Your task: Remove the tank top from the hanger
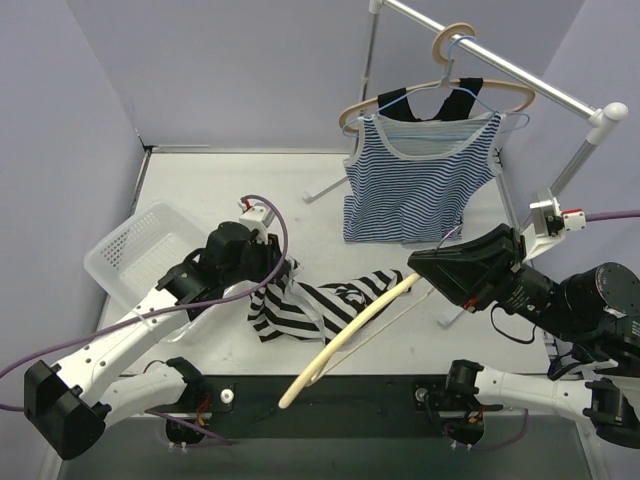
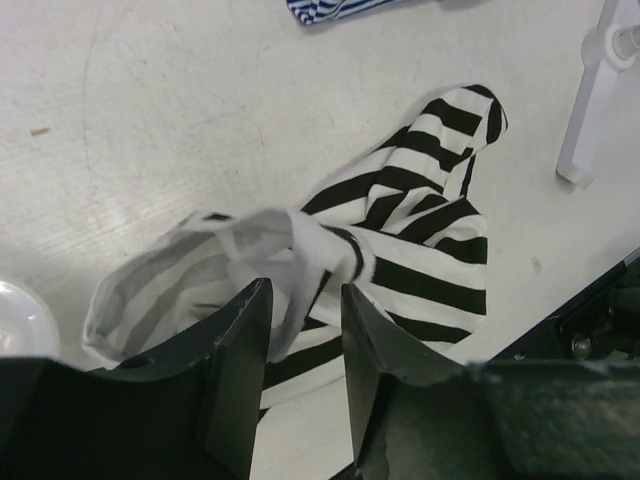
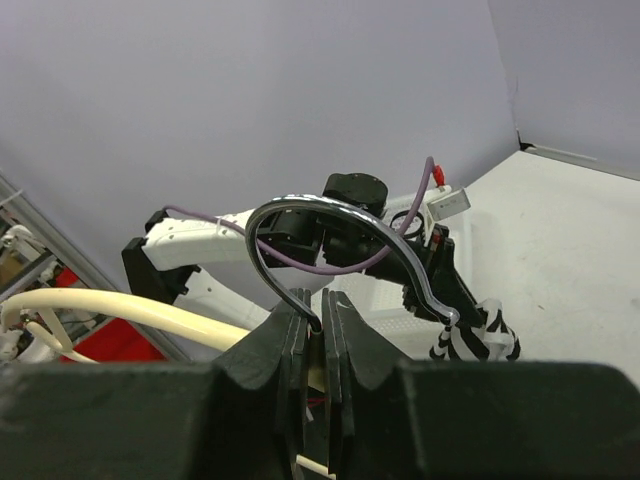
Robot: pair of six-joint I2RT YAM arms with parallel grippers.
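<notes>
Nearest, the right gripper (image 3: 312, 312) is clamped on the metal hook (image 3: 330, 215) of the hanger (image 1: 350, 335), whose pale wooden bar slants high above the front of the table (image 1: 200, 190). Well below it the tank top (image 1: 315, 300), striped black and white, lies crumpled on the table, clear of the bar. The left gripper (image 2: 305, 300) stands over the garment's left end, jaws part-open, with a white inside-out fold lying in the gap, apparently unpinched. By its look the cloth is light, limp and stretchy: it would sag and bunch rather than slide stiffly. A grip is best taken on a bunched hem or strap edge, away from the wood. The tabletop is white, matt and smooth, lightly scuffed, with little to snag on. Left of the garment sits a white basket (image 1: 130, 250). Farthest, a rack (image 1: 500, 65) carries a blue top (image 1: 415, 180) on more hangers, before plain lilac walls.
</notes>
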